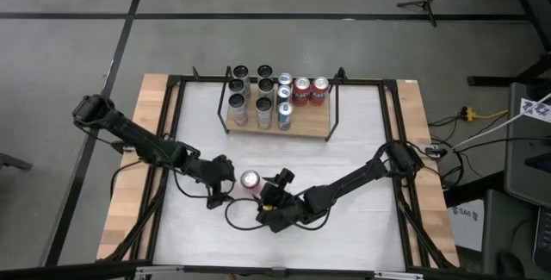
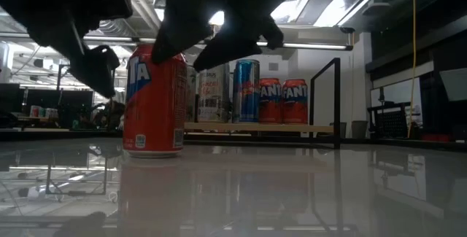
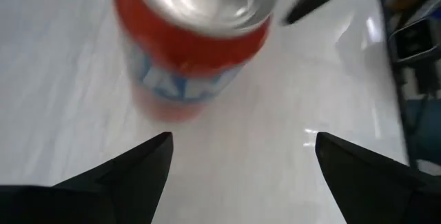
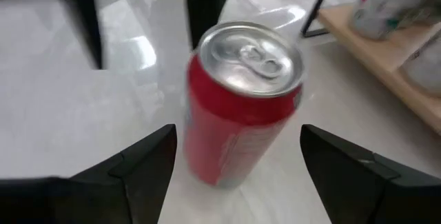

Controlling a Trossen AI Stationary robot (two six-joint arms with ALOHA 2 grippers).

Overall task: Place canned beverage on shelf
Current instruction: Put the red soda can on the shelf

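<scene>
Can upright; low view shows label.

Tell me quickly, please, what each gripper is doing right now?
Left gripper: open, empty, beside the red can.
Right gripper: open, empty, facing the same can.

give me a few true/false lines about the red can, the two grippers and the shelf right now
1. The red can stands upright on the white table. True.
2. The left gripper is shut on the can. False: its fingers are open, with the can ahead of them and not between them.
3. The right gripper is open with the can in front of it. True.
4. The shelf is empty. False: it already holds a group of cans.
5. The red can is lying on its side on the shelf. False: it stands on the table, apart from the shelf.
</scene>
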